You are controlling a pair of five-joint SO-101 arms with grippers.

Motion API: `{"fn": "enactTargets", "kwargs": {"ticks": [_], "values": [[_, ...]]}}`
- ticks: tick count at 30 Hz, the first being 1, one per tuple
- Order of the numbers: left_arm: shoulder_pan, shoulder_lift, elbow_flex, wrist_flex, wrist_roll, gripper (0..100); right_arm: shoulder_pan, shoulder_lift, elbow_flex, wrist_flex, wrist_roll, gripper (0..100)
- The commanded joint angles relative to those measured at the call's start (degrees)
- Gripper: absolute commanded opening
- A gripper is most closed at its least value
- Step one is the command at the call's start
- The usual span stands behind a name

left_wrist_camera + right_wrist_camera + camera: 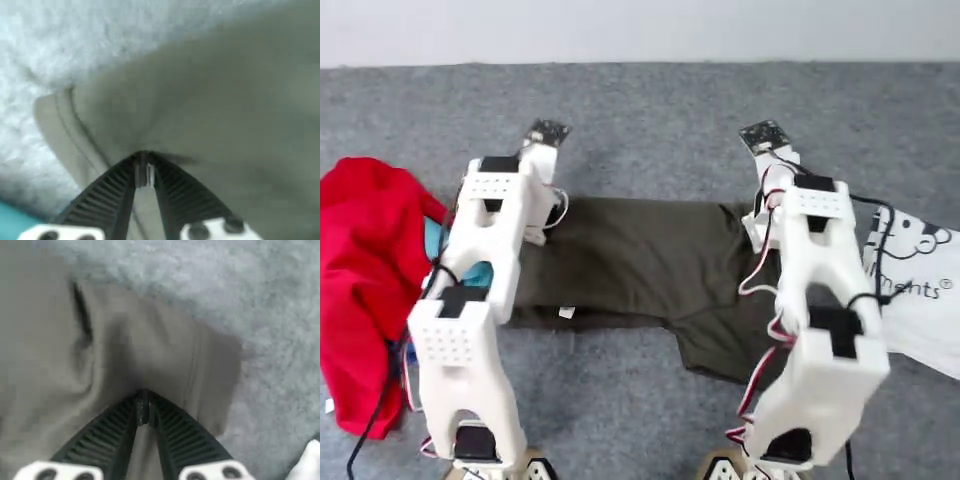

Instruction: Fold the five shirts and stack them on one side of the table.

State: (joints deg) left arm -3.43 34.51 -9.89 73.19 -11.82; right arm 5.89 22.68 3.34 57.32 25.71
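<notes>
The left gripper (143,172) and the right gripper (142,411) each pinch the green shirt (640,255) in the middle. A red shirt (365,260) lies at nine o'clock and a white shirt (920,300) at three.

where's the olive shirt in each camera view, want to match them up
High view: the olive-green cotton shirt lies spread across the picture's middle.
Left wrist view: the shirt is pinched near a hem in the shut left hand.
Right wrist view: the shirt is pinched in the shut right hand.
Shared landmark: the grey fuzzy table covering bordering the shirt.
</notes>
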Motion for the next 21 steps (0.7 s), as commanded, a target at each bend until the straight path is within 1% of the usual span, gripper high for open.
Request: {"fn": "enactTargets", "kwargs": {"ticks": [1,4,7,14,18,21], "values": [[-4.31,-0.18,-2.24,2.9,0.18,2,4.62,4.44,-9.32,4.0,-0.62,1.0],[-5.45,-0.7,-2.24,4.84,-1.14,2,6.29,7.96,-15.56,9.8,-0.62,1.0],[-4.22,-2.46,-3.12,7.65,-1.67,2,6.11,8.84,-20.22,14.64,-0.62,1.0],[-0.44,-14.42,-3.12,9.67,-1.32,2,2.77,8.75,-29.89,25.1,-0.62,1.0],[1.14,-16.88,-3.03,6.33,-1.32,2,1.36,9.27,-34.73,25.8,-0.7,1.0],[1.41,-13.27,-3.03,2.37,-1.23,2,1.01,10.07,-35.08,21.05,-3.78,1.0]]}}
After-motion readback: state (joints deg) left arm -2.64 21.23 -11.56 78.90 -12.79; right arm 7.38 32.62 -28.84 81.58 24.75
